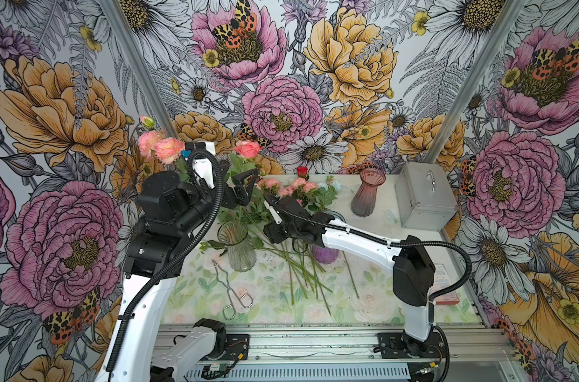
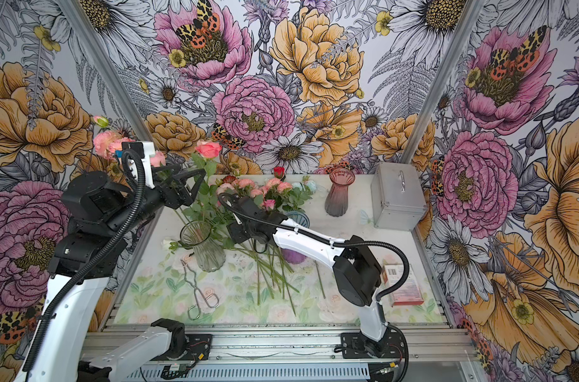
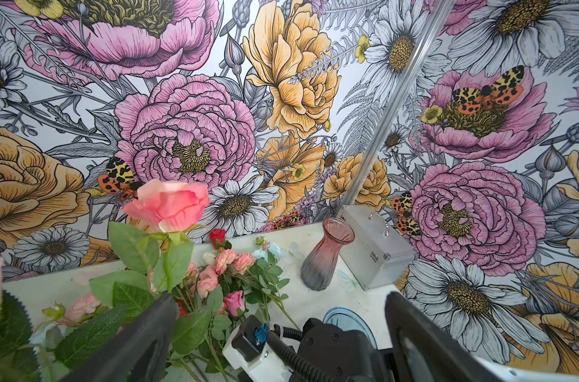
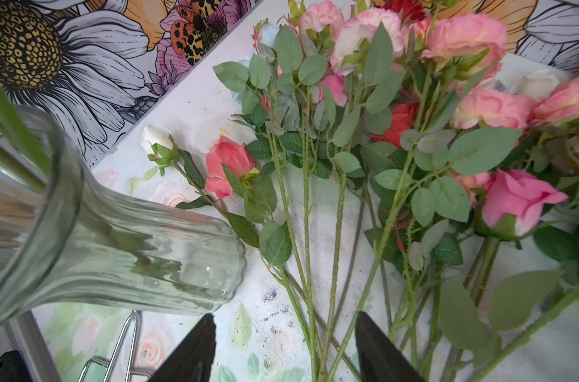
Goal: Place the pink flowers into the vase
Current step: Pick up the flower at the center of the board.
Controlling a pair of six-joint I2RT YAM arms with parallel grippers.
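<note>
Several pink flowers point(image 1: 159, 147) stand in the glass vase point(image 1: 237, 246) at the left of the worktop point(image 1: 374, 287), with their heads high above its rim. The rest lie in a heap point(image 1: 288, 191) just beside the vase toward the middle. Their heads point to the back wall and their long stems fan toward the front, with red blooms point(image 4: 400, 120) among them.

The left claw point(image 1: 248, 186) hangs raised above the vase, close to the standing stems, its jaws spread wide with nothing between them. The right claw point(image 4: 285, 330) is low over the heap. In the right wrist view its jaws stand apart with several green stems point(image 4: 309, 264) running between them, a gap on each side and nothing pinched.

A white bud point(image 4: 156, 139) lies near the vase's foot, and metal tongs point(image 1: 230, 292) lie in front of the vase. A pink-grey vase point(image 1: 367, 193) and a metal case point(image 1: 425, 198) stand at the back right. A purple vase point(image 1: 326, 254) sits under the right arm, and a red box point(image 2: 404, 286) lies at the right edge.
</note>
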